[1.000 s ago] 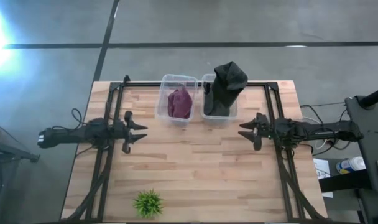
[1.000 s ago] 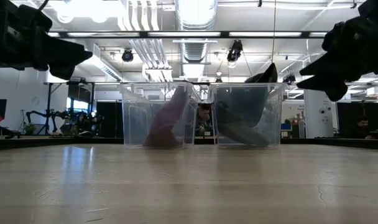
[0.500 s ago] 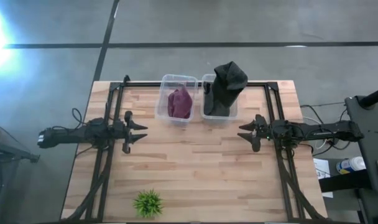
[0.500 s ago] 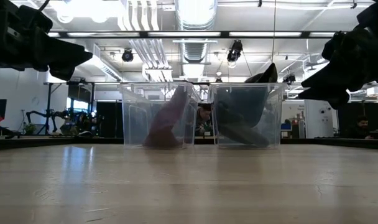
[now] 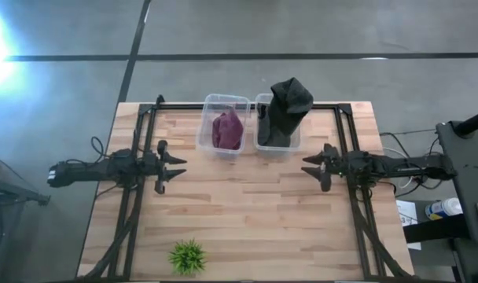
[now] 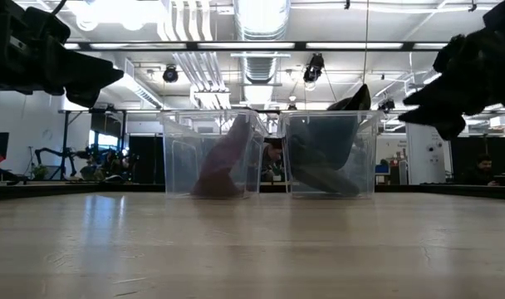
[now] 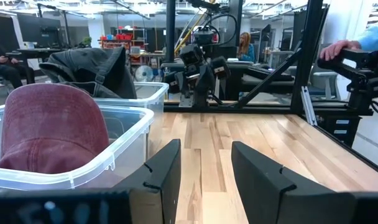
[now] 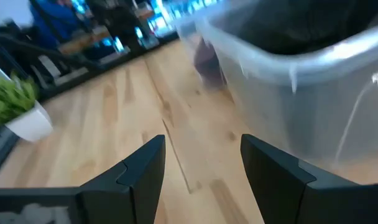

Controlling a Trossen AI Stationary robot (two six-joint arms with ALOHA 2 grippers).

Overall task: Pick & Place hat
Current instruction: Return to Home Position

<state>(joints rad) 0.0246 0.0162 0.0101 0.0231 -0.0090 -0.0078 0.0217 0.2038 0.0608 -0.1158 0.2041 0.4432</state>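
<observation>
A maroon hat [image 5: 228, 130] lies in the left clear bin [image 5: 224, 101] at the table's far edge; it also shows in the left wrist view [image 7: 52, 127]. A dark hat [image 5: 286, 106] stands in the right clear bin [image 5: 264, 145] and sticks up past its rim [image 6: 352, 100]. My left gripper [image 5: 176, 167] hovers open over the table's left side, pointing right, clear of the bins [image 7: 204, 171]. My right gripper [image 5: 308, 167] hovers open over the right side, pointing left, just near of the dark hat's bin [image 8: 204, 165].
A small green plant in a white pot [image 5: 187, 256] stands near the table's near edge, left of centre, and shows in the right wrist view [image 8: 15, 106]. Black frame rails [image 5: 137, 204] run along both sides. Bare wood [image 5: 247, 204] lies between the grippers. People show in the room behind.
My right gripper has dipped a little and risen again over the table's right side, staying open. The hats and bins have kept their places.
</observation>
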